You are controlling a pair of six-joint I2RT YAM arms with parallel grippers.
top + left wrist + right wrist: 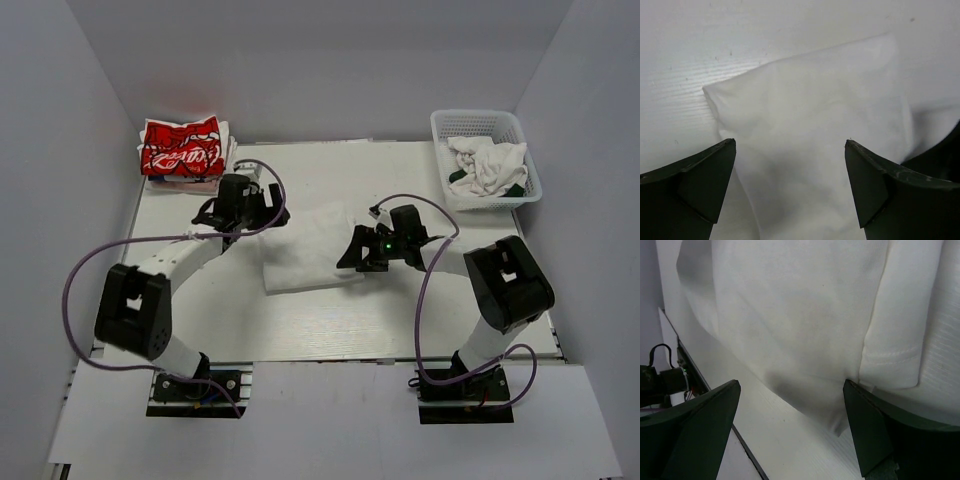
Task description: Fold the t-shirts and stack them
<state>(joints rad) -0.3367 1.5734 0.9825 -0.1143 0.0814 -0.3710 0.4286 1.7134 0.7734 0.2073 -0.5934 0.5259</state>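
Plainly agape: left tool (790, 145); right tool (791, 384)

White t-shirt (305, 250) folded, flat, plain side up, centre; red t-shirt (180, 147), white script, folded, far-left corner.

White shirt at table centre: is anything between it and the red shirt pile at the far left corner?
No loose object. Only the left gripper, open, sits over the bare table between the white shirt and the red shirt pile.
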